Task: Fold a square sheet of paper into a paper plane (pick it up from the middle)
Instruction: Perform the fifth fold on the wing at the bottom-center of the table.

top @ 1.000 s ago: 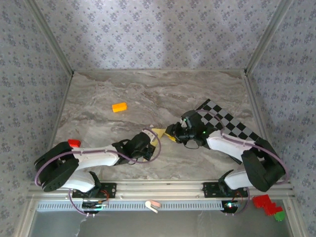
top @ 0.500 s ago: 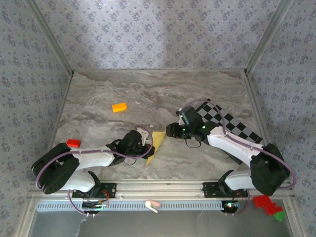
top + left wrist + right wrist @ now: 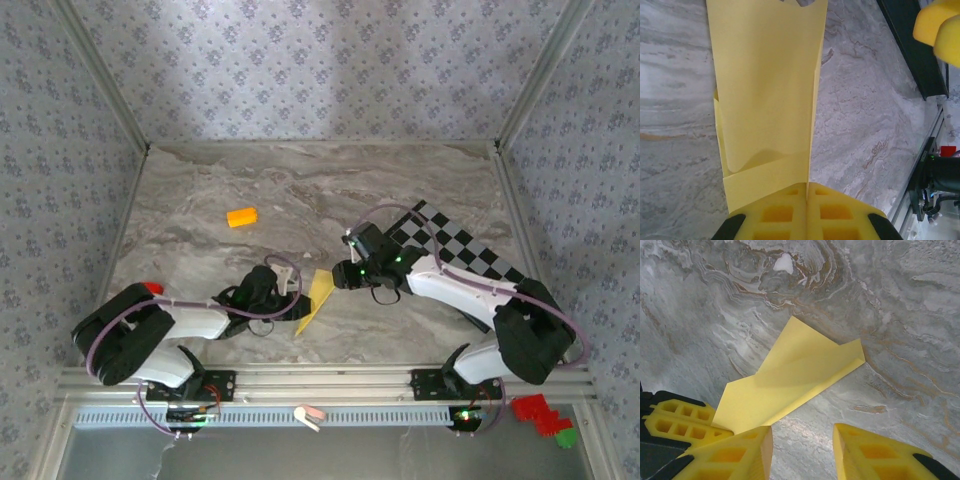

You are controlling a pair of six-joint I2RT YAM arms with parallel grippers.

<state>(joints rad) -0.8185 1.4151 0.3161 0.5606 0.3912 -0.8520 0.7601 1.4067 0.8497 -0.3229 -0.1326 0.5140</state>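
Note:
The square sheet of paper [image 3: 318, 297], pale yellow, is folded into a long narrow creased strip and slants over the marble near the table's front middle. My left gripper [image 3: 293, 298] is shut on one end of it; in the left wrist view the fingertips [image 3: 790, 197] pinch the sheet's edge and the paper [image 3: 765, 85] stretches away from them. My right gripper [image 3: 338, 276] hovers open just right of the strip's far end. In the right wrist view its fingers [image 3: 747, 447] stand apart over bare marble, with the paper [image 3: 795, 375] just beyond them.
A small orange block [image 3: 241, 217] lies at the back left. A black-and-white checkered board [image 3: 470, 255] lies under the right arm. A red piece [image 3: 152, 288] sits by the left arm. Red and green bits [image 3: 540, 412] lie beyond the front rail.
The right gripper has barely shifted and is still by the paper's tip. The left gripper has drawn back slightly, and the paper still slants towards the front.

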